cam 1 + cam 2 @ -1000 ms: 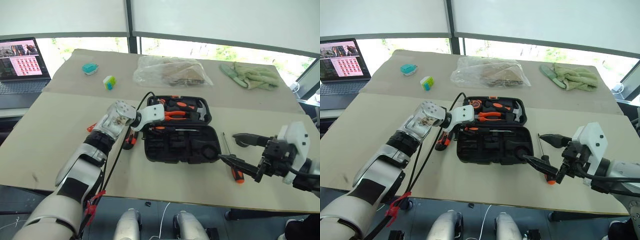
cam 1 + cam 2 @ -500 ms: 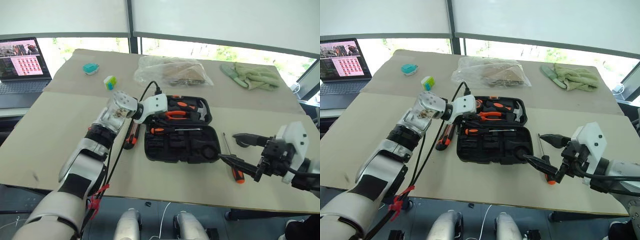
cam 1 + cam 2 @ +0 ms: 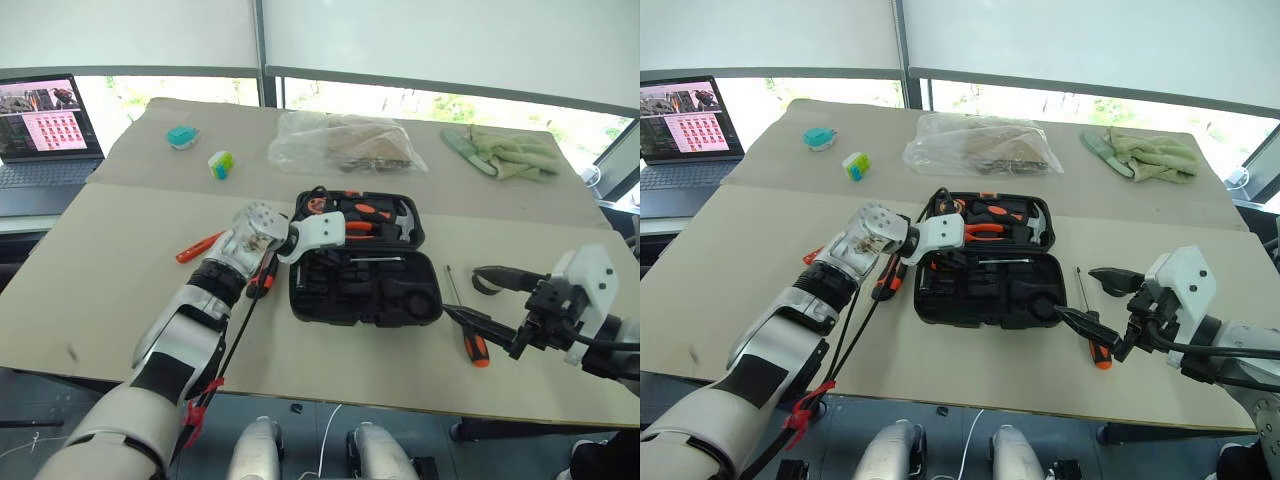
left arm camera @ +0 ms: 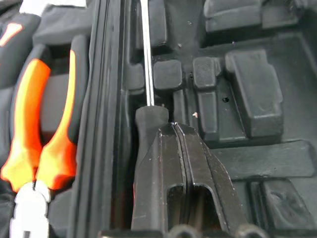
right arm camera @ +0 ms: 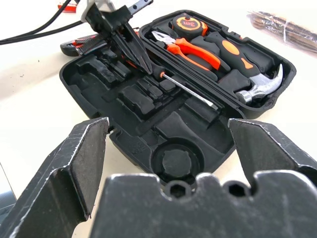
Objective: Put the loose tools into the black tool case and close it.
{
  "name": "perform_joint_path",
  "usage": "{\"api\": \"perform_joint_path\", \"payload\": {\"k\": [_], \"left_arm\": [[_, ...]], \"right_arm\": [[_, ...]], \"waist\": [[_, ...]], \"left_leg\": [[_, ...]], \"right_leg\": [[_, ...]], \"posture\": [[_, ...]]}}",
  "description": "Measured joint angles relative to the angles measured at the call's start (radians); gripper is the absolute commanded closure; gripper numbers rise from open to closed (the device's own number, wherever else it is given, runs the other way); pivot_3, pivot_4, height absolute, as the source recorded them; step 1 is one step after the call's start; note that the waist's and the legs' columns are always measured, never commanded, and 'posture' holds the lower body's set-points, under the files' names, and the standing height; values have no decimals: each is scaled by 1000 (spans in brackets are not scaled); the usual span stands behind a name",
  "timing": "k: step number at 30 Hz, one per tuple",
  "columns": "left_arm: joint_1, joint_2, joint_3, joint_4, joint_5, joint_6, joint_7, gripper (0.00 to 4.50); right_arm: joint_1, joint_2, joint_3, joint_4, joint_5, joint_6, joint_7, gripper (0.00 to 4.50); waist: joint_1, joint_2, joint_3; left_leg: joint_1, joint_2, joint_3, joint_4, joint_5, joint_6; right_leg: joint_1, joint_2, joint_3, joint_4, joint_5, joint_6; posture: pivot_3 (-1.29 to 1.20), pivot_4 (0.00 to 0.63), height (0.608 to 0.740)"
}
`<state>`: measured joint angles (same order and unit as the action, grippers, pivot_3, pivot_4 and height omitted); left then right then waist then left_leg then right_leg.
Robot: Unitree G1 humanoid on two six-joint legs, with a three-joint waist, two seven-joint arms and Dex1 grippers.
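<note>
The black tool case [image 3: 420, 300] lies open mid-table. A thin screwdriver [image 5: 185, 89] rests in its near half by the hinge. My left gripper [image 5: 147, 68] is shut, empty, its tips against that screwdriver's handle [image 4: 148, 124]. An all-orange screwdriver [image 3: 200, 247] lies on the table left of my left arm. An orange-and-black tool [image 3: 262, 280] sits beside the case's left edge, partly hidden by the arm. Right of the case lies a screwdriver [image 3: 474, 348] with an orange-and-black handle. My right gripper [image 3: 462, 293] hovers open well above the table, to its right.
The case's far half holds orange-handled pliers [image 3: 352, 230], a tape measure and a hammer [image 3: 400, 222]. Behind the case lie a clear plastic bag [image 3: 340, 143], green gloves [image 3: 505, 152] and two small coloured objects [image 3: 219, 164]. A laptop [image 3: 45, 130] stands far left.
My left gripper has closed, lifted briefly, then come down slightly to the right onto the screwdriver in the case. The all-orange screwdriver now shows beside the arm. The right gripper stays put.
</note>
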<state>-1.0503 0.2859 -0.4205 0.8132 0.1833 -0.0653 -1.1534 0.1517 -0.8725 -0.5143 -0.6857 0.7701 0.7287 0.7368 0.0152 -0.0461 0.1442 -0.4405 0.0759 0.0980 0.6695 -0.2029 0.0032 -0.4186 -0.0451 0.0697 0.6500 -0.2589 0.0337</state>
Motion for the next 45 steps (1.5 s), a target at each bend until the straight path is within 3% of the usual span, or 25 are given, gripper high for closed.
{"api": "perform_joint_path", "payload": {"k": [8,13,17,32,40,43,45], "left_arm": [[-5,-15,-5,37,38,-67,46,4448],[-12,-14,96,30,-82,82,-51,4448],[-59,-14,123,36,-94,103,-37,4448],[-68,-53,25,175,51,-107,57,4448],[-70,-58,75,204,10,-101,31,4448],[-29,-33,159,71,-132,49,-113,3815],[-5,24,230,-115,-280,226,-229,2960]], "right_arm": [[-3,5,1,-17,2,0,-13,0],[-1,10,2,-19,8,0,-17,0],[-4,10,3,-15,9,0,-17,0],[-19,11,21,-8,21,0,-31,0],[29,14,17,-15,18,0,-47,0],[107,40,-40,-26,-5,0,-71,0],[195,92,-120,-37,-14,1,-94,0]], "waist": [[0,1,0],[-6,1,0],[-5,1,0],[-2,1,-1],[-3,1,-1],[-6,1,0],[-6,2,0]], "left_leg": [[0,0,-2,8,0,2],[-2,-1,-3,8,0,2],[-2,-1,-3,8,0,2],[-1,-1,-3,9,0,2],[-1,-1,-4,9,0,2],[-5,-1,-4,8,0,2],[-5,-1,-4,8,0,2]], "right_leg": [[4,0,0,3,1,2],[-1,0,0,8,0,1],[-1,0,0,8,0,2],[1,0,0,8,0,2],[2,0,0,8,0,2],[-4,0,0,10,0,1],[-5,0,0,12,-1,1]], "posture": [[0,150,740],[0,150,740],[0,150,740],[0,150,740],[0,150,740],[0,150,740],[0,150,740]]}}
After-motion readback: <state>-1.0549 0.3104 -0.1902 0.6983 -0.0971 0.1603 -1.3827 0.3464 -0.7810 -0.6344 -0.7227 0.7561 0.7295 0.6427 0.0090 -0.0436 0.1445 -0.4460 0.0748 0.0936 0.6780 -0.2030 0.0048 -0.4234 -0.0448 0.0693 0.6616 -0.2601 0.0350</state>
